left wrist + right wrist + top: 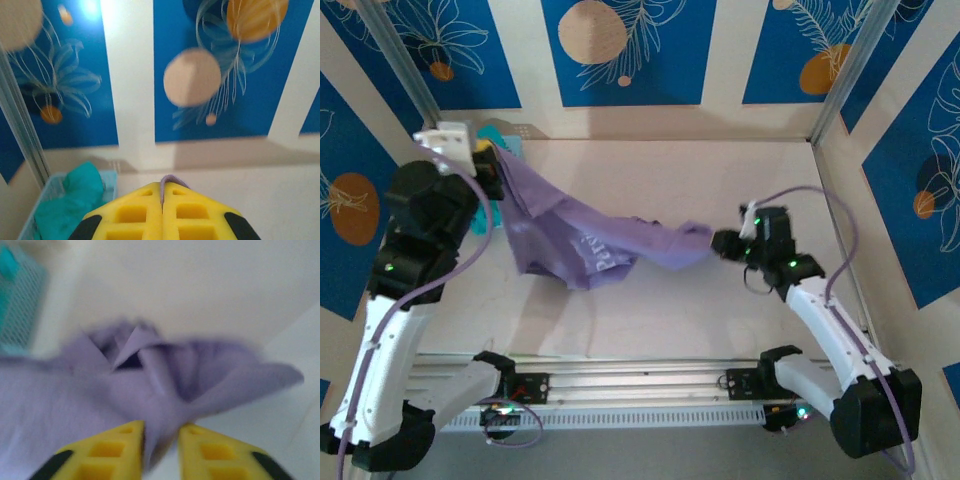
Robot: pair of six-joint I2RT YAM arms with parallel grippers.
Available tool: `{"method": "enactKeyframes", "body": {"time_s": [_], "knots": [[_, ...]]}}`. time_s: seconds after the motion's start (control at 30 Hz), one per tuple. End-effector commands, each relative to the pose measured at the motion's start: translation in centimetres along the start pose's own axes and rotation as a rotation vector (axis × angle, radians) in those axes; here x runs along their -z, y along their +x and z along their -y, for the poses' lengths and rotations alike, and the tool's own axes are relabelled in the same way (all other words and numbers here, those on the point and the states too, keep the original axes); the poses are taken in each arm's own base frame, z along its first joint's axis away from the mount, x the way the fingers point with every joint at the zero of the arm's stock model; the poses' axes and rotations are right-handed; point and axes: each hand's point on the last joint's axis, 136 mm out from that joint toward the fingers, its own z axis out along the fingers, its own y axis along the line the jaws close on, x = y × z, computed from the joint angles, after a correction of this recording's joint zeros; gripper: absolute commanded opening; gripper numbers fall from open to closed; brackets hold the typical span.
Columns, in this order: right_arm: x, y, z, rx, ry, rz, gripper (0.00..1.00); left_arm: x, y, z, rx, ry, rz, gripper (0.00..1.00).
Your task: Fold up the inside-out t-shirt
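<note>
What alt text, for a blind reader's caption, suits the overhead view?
A lavender t-shirt sags over a table, strung between a robot's left fingers, which pinch one end high at back left, and its right fingers, lower at mid-table, with the other end between them.

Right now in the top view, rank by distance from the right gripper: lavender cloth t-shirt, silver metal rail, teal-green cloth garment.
1. lavender cloth t-shirt, its end pinched in the right gripper, stretching away leftward
2. silver metal rail, along the near edge
3. teal-green cloth garment, far left
</note>
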Motion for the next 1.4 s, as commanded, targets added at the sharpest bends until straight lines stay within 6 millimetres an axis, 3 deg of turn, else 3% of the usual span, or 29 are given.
{"method": "enactKeyframes", "body": {"time_s": [0.0, 0.07, 0.2, 0.37, 0.53, 0.7, 0.8, 0.93, 1.13, 1.37], "knots": [[-0.6, 2.1, 0.1, -0.015, 0.029, -0.024, 0.35, -0.3, 6.1, 0.8, 0.013, 0.059, -0.14, 0.0], [-1.0, 2.6, 0.3, 0.014, 0.052, -0.05, 0.43, -0.4, 8.6, 0.8, 0.013, 0.06, -0.185, 0.0], [-2.6, 1.4, 0.6, 0.059, 0.121, -0.09, 0.47, -0.8, 12.4, 1.2, 0.012, 0.079, -0.27, 0.0], [-7.1, 0.1, 0.4, 0.126, 0.159, -0.193, 0.47, -1.6, 14.5, 1.9, 0.015, 0.117, -0.312, 0.0], [-10.7, 1.1, -0.5, 0.23, 0.168, -0.351, 0.46, -2.0, 15.2, 2.3, 0.021, 0.142, -0.333, 0.0], [-11.5, 4.1, -0.8, 0.434, 0.243, -0.46, 0.46, -2.1, 15.8, 2.5, 0.038, 0.16, -0.344, 0.0], [-12.2, 4.6, -1.0, 0.491, 0.252, -0.479, 0.47, -2.3, 15.8, 2.6, 0.057, 0.178, -0.346, 0.0], [-13.5, 4.5, -1.3, 0.525, 0.254, -0.493, 0.48, -2.3, 15.7, 2.7, 0.072, 0.188, -0.343, 0.0], [-14.4, 2.7, -1.9, 0.568, 0.254, -0.44, 0.38, -2.4, 15.9, 2.5, 0.072, 0.188, -0.348, 0.0], [-15.2, 2.7, -2.2, 0.55, 0.207, -0.462, 0.44, -2.4, 16.0, 2.5, 0.073, 0.188, -0.35, 0.0]]}}
